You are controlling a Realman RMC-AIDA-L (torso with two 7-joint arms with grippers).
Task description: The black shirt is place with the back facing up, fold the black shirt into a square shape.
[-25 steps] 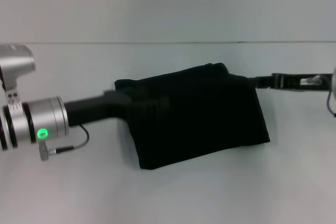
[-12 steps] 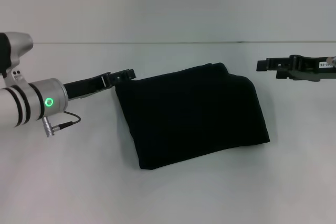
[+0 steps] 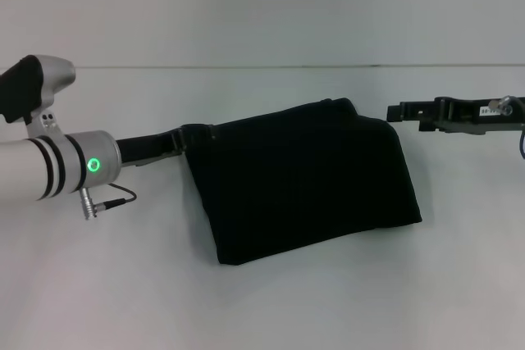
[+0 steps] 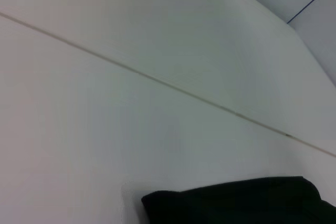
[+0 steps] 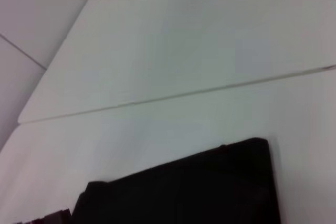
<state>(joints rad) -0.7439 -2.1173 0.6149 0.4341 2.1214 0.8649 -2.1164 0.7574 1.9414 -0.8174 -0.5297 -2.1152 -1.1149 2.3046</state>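
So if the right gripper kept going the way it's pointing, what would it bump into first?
Probably the black shirt. The right gripper points across the table toward its upper right corner, just apart from it. Its height over the cloth is unclear, so it might pass over.

The left gripper [image 3: 195,134] is back out from over the black shirt [image 3: 303,178]: a second ago it reached across the cloth's left part, then drew clear, and now its tip sits right at the upper-left corner. The right gripper [image 3: 394,111], earlier touching the shirt's upper-right corner, has lifted off, swung away, and now drifts closer again.
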